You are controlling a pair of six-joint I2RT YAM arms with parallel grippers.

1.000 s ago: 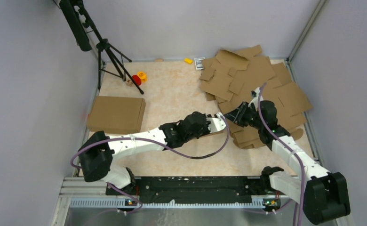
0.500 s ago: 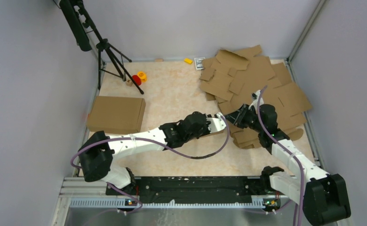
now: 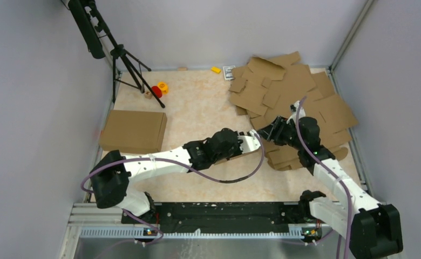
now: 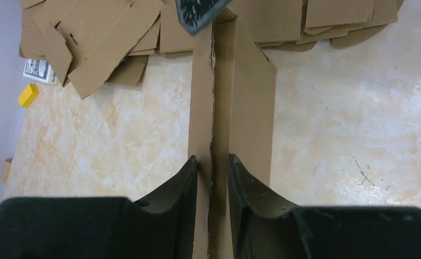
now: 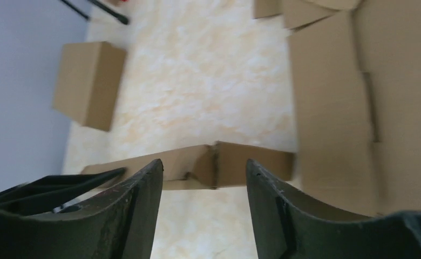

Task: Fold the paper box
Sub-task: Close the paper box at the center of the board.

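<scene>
The paper box is a partly folded brown cardboard blank that runs away from my left gripper toward the pile. Its upright edge stands between the left jaws, which are shut on it. In the top view the left gripper sits at mid table, with the cardboard showing beneath it. My right gripper hovers just right of it, at the blank's far end. In the right wrist view the right gripper is open, with the paper box ahead of its fingertips and apart from them.
A heap of flat cardboard blanks covers the back right of the table. A finished closed box lies at the left. A black tripod, red and orange small parts and a yellow block stand along the back.
My right gripper has opened and let go of the blank's far end, shifting slightly. The left arm and the cardboard it holds have stayed put.
</scene>
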